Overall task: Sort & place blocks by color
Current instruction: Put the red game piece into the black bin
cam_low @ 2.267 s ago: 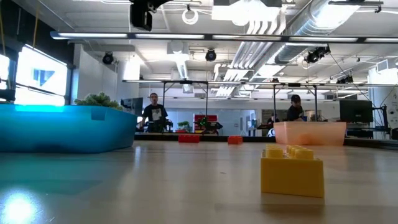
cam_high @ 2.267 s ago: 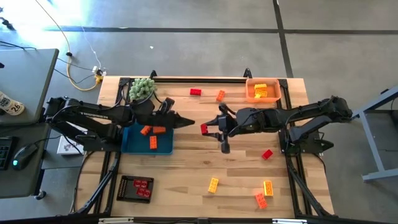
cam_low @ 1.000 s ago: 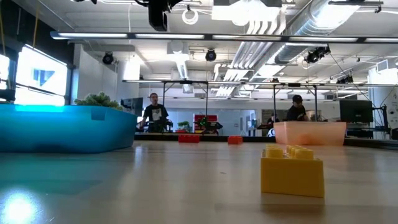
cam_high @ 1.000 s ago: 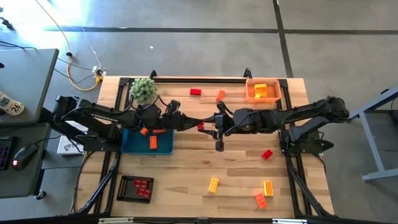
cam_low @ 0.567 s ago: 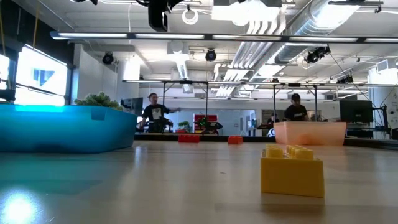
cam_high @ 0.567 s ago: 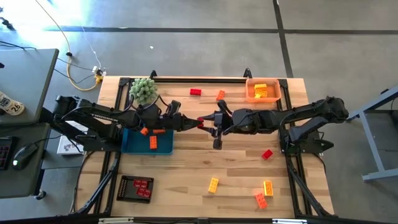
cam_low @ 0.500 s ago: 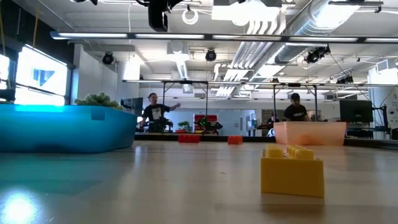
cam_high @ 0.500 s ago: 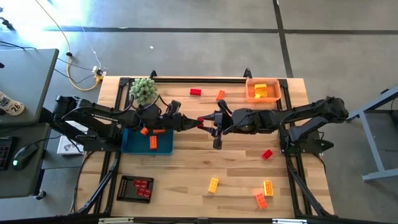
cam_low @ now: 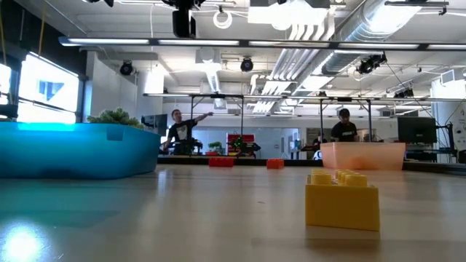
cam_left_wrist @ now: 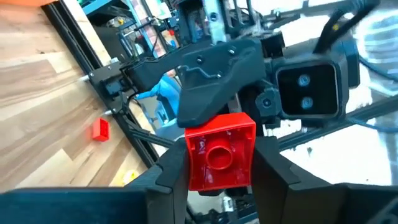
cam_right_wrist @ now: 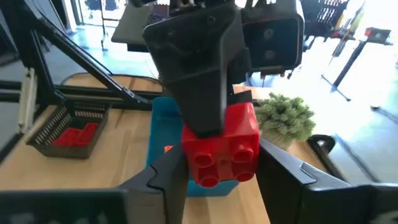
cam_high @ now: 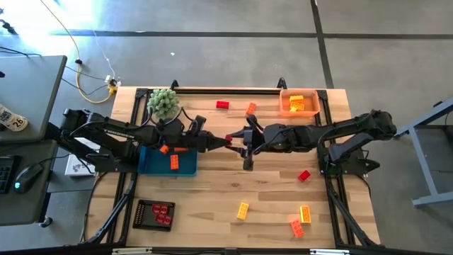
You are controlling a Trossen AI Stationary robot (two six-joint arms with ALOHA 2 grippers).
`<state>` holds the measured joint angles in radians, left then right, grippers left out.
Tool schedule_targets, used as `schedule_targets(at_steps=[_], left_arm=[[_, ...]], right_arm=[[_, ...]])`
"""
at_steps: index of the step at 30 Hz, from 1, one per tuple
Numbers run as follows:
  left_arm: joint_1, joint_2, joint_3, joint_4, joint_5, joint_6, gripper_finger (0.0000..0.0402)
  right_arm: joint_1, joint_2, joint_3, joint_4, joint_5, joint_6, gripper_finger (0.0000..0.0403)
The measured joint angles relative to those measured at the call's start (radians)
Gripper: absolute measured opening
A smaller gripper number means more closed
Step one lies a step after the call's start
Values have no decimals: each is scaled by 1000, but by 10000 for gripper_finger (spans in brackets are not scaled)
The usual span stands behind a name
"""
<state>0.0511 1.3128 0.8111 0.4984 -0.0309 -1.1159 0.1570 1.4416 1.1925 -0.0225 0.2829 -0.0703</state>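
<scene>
A handover is under way beside the blue tray (cam_high: 152, 164). The left hand (cam_high: 221, 140) grips the red brick (cam_left_wrist: 220, 158). The right hand (cam_high: 236, 139) looks loosened around it; next, it must back away.

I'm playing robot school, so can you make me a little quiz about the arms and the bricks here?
1. Pick one: what colour is the brick up in the air between the left gripper and the right gripper? A yellow, B red, C orange.
2. True or false: the blue tray has orange bricks in it.
3. Fill in: the fuzzy green plant stands on the ___ arm's side of the table.

Key: 1 B. 2 true. 3 left.
</scene>
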Motion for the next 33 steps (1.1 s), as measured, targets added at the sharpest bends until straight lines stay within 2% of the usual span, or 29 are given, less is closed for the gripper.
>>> schedule_targets(at_steps=[7, 11, 17, 21, 27, 33], left_arm=[[0, 0, 0, -36, 10, 70, 104], [1, -3, 0, -93, 27, 104, 104], [-15, -38, 0, -261, 42, 154, 104], [-53, -72, 0, -371, 18, 170, 104], [-157, -96, 0, -580, -27, 156, 104], [-292, -98, 0, -764, -82, 48, 104]], right_arm=[[0, 0, 0, -22, -28, 77, 215], [5, -2, 0, -50, -22, 70, 234], [8, -28, 0, -104, -19, 66, 236], [8, -43, 0, -139, 33, 64, 236], [2, -49, 0, -178, 56, 63, 236], [-16, -49, 0, -204, 56, 63, 236]])
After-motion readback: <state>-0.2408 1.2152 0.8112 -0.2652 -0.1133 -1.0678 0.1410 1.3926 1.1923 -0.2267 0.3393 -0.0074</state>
